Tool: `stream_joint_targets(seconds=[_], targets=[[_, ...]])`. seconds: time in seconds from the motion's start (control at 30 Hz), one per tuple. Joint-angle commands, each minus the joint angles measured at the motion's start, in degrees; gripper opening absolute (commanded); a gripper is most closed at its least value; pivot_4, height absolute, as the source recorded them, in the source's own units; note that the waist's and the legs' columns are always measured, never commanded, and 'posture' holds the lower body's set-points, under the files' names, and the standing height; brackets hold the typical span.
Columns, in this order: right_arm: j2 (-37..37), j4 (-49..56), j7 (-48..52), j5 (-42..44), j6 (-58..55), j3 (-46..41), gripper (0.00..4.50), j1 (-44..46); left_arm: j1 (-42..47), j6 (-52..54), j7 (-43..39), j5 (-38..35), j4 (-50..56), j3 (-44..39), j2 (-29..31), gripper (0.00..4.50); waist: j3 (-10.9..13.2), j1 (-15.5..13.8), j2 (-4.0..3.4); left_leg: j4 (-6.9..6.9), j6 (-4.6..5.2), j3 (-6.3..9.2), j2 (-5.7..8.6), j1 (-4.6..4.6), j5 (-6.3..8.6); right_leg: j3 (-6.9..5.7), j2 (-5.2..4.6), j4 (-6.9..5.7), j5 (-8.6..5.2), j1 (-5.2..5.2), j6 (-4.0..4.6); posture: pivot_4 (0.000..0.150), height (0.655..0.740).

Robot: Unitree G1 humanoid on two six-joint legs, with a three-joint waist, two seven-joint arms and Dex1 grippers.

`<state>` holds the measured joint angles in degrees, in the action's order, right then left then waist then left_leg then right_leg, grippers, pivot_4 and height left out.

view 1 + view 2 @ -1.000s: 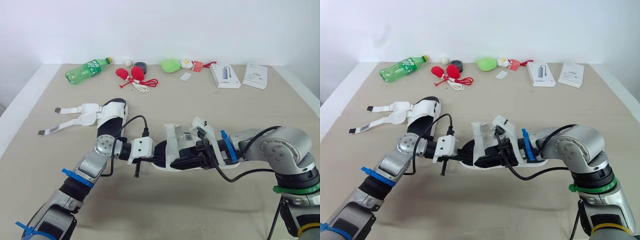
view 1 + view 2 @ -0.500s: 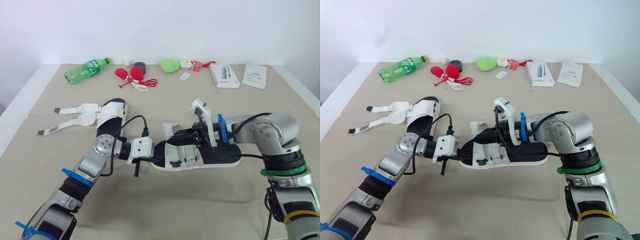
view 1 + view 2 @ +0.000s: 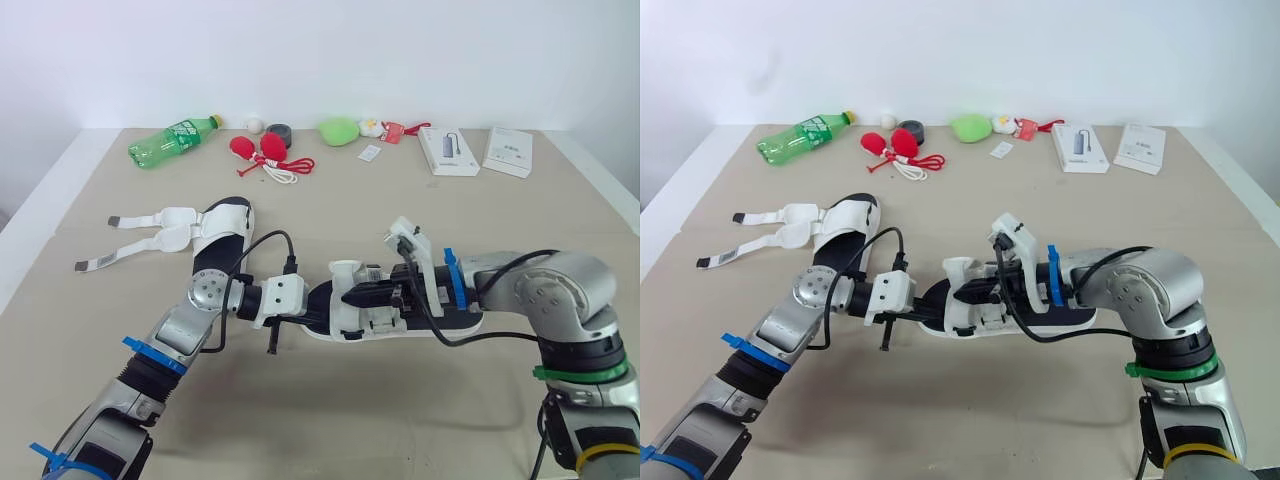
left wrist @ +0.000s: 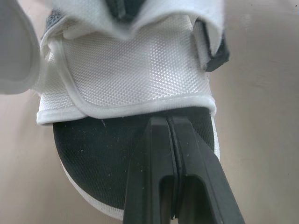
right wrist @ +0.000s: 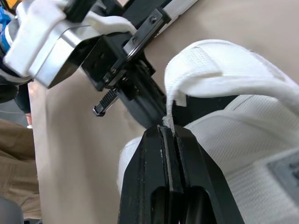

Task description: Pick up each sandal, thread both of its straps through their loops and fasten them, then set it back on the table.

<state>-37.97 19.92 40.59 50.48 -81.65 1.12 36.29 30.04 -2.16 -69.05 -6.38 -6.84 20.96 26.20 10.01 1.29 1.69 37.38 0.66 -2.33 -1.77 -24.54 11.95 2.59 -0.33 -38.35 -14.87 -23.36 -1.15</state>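
With the left gripper [image 4: 169,122] clamped on the toe of the sandal [image 3: 980,318], the right gripper [image 5: 169,130] has just pinched a strap [image 5: 219,70].

Sandals two: centre sandal [image 3: 347,310], left sandal [image 3: 222,232]. White boxes two: grey-printed box [image 3: 448,150], plain box [image 3: 510,152]. Red bulbs on cord [image 3: 274,147] two. One each: green bottle [image 3: 172,140], tape roll [image 3: 278,131], white ball [image 3: 256,124], green lump [image 3: 340,130], white card [image 3: 371,153], small toy [image 3: 375,127].
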Motion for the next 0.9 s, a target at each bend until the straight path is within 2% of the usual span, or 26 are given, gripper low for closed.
stream_joint_targets(seconds=[0.03, 0.43, 0.6, 0.67, 0.7, 0.73, 0.8, 0.83, 0.9], targets=[[0.73, 2.37, -1.60, 1.20, -0.94, -1.30, 0.18, -1.13, -0.30, 0.51, -0.14, 1.50, -1.24, 0.64, 0.80, 0.00, 0.00, 0.00, 0.00, 0.00, 0.00, 0.00, 0.00, 0.00, 0.00, 0.00, 0.00, 0.00, 0.00, 0.00, 0.00, 0.150, 0.7400], [1.26, -0.78, -1.41, -1.49, 4.15, -0.64, 0.18, 2.38, 0.88, -0.14, -0.29, 1.60, -2.65, 1.17, -0.08, 0.00, 0.00, 0.01, 0.00, 0.02, 0.00, -0.02, 0.01, 0.00, 0.00, 0.01, 0.03, 0.00, 0.01, 0.00, -0.02, 0.150, 0.7400], [-1.07, 0.64, 1.54, -5.34, 11.19, 3.02, 0.18, 1.58, 0.69, -0.10, -0.27, 1.50, -2.53, 0.95, 0.35, 0.00, 0.00, 0.01, 0.00, 0.03, 0.00, -0.03, 0.01, 0.00, 0.00, 0.01, 0.03, 0.00, 0.01, 0.00, -0.03, 0.150, 0.7400], [-0.81, -0.19, 1.71, -3.52, 8.86, 2.32, 0.18, 1.45, 0.57, -0.04, -0.28, 1.48, -2.38, 0.90, 0.50, 0.00, 0.00, 0.00, 0.00, 0.04, 0.00, -0.03, 0.01, 0.00, 0.00, 0.01, 0.03, 0.00, 0.01, 0.00, -0.04, 0.150, 0.7400], [-0.87, -0.30, 2.14, -2.90, 8.33, 2.18, 0.71, 1.45, 0.54, -0.02, -0.26, 1.49, -2.35, 0.91, 0.53, 0.00, 0.00, 0.01, 0.00, 0.04, 0.00, -0.03, 0.01, 0.00, 0.00, 0.01, 0.03, 0.00, 0.01, 0.00, -0.04, 0.150, 0.7400], [-1.02, -0.22, 2.50, -2.53, 7.97, 2.15, 0.98, 1.47, 0.52, -0.01, -0.25, 1.50, -2.31, 0.93, 0.55, 0.00, 0.00, 0.00, 0.00, 0.04, 0.00, -0.03, 0.01, 0.00, 0.00, 0.01, 0.04, 0.00, 0.02, 0.00, -0.04, 0.150, 0.7400], [-0.44, -0.03, 2.45, -1.15, 6.78, 0.98, 1.87, 1.63, 0.47, 0.02, -0.24, 1.52, -2.25, 0.98, 0.54, 0.00, 0.00, 0.00, 0.00, 0.04, 0.00, -0.02, 0.00, 0.00, -0.01, 0.01, 0.04, -0.01, 0.02, 0.00, -0.03, 0.150, 0.7400], [0.01, -0.08, 2.13, -0.39, 5.99, 0.20, 2.03, 1.79, 0.46, 0.02, -0.24, 1.52, -2.23, 1.00, 0.54, 0.00, 0.00, 0.00, 0.00, 0.04, 0.00, -0.02, 0.00, 0.00, -0.01, 0.01, 0.04, -0.01, 0.02, 0.00, -0.03, 0.150, 0.7400], [0.88, -0.49, 1.51, 1.60, 3.78, -1.49, 2.03, 2.27, 0.49, -0.02, -0.24, 1.55, -2.26, 1.07, 0.48, 0.00, 0.00, 0.00, 0.00, 0.04, 0.00, -0.02, 0.00, 0.01, -0.01, 0.01, 0.04, -0.01, 0.03, 0.00, -0.03, 0.150, 0.7400]])
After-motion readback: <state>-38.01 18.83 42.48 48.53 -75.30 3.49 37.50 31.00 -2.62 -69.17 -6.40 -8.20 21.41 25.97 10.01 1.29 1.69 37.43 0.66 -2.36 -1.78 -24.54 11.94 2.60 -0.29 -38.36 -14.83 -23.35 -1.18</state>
